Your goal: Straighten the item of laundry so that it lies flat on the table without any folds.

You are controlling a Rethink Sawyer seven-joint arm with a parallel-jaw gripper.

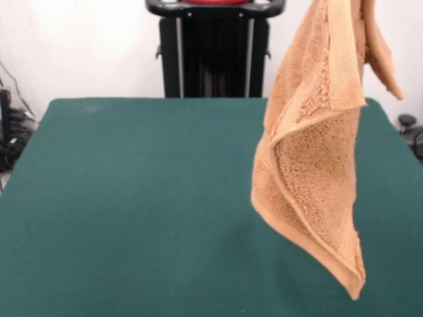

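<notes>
A: What does the front view show of the towel (310, 165)?

B: It hangs in the air at the right side of the picture, above the table (132, 211). Its top runs out past the upper edge, so whatever holds it is out of sight.

A: Is it flat?

B: No. It is folded over on itself lengthwise, with a hemmed edge running diagonally across the front and a lower corner pointing down near the table's near edge. A smaller flap hangs off at the upper right.

A: And the gripper?

B: It does not appear, but its fingers are clenched.

A: Anything else?

B: The black pedestal (215, 56) stands behind the table against a white wall.
</notes>
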